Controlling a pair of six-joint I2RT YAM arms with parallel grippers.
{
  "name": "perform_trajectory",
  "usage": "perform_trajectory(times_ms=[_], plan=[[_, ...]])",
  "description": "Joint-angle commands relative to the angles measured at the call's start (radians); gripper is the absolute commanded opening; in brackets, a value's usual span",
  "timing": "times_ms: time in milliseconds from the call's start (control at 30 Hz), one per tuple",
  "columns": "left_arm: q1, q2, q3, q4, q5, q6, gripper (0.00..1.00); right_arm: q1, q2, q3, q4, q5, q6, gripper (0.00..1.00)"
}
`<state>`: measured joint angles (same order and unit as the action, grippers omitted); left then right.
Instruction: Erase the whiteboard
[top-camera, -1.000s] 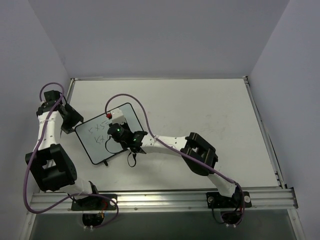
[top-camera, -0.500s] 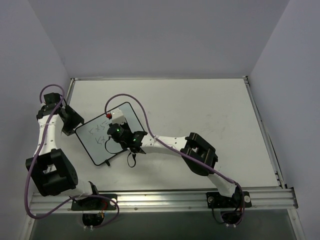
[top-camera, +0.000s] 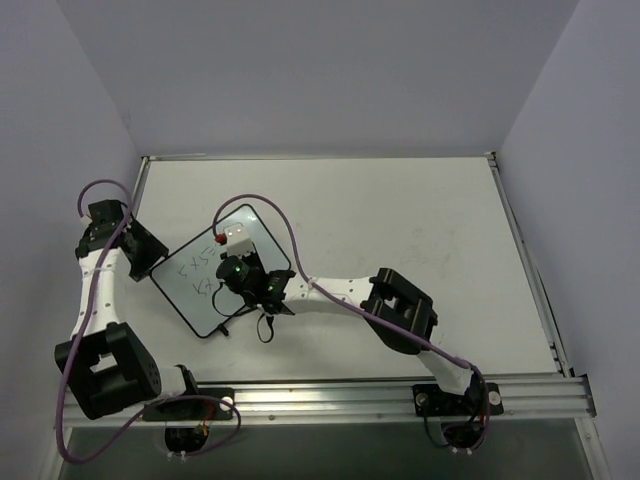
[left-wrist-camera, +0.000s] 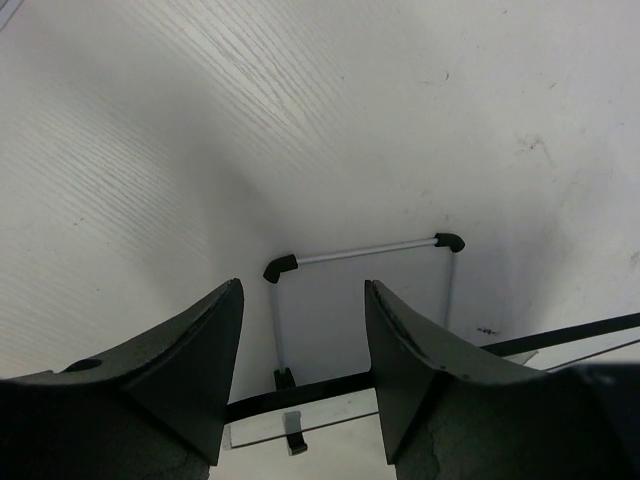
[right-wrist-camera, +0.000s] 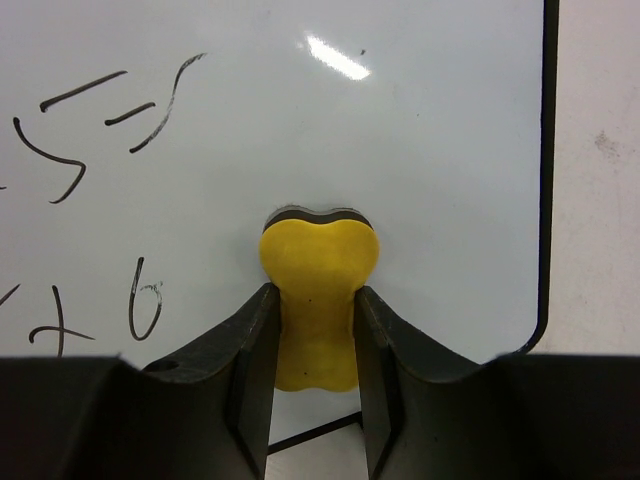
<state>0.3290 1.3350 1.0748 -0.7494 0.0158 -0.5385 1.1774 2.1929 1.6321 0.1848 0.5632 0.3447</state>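
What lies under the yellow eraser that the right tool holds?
The whiteboard lies under the yellow eraser, which the right tool grips. Black handwriting shows to its left. Any marks directly beneath the eraser are covered.

A robotics lab test cell: a white table boxed in by plain pale walls, with a left arm and right arm bolted to an aluminium rail

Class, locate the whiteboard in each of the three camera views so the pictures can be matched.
Top external: whiteboard left of centre, lying tilted.
Left wrist: only its edge, a strip along the bottom.
Right wrist: fills most of the picture.
Shared landmark: its thin black frame.
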Motion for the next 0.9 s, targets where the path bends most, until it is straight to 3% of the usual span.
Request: perform_trajectory(times_ms=[0,367,867], plan=[[-0.025,-0.048,-0.053,-0.051,0.104,-0.012,0.6,0.002,0.008,-0.061,-0.076,0.0,0.023,0.01],[-0.048,-0.161,-0.096,-0.079,0.144,-0.044,0.58,0.001,-0.012,-0.127,-0.056,0.004,0.042,0.01],[0.054,-0.094,0.04,-0.047,0.167,0.043,0.73,0.001,-0.009,-0.138,-0.03,-0.025,0.048,0.01]])
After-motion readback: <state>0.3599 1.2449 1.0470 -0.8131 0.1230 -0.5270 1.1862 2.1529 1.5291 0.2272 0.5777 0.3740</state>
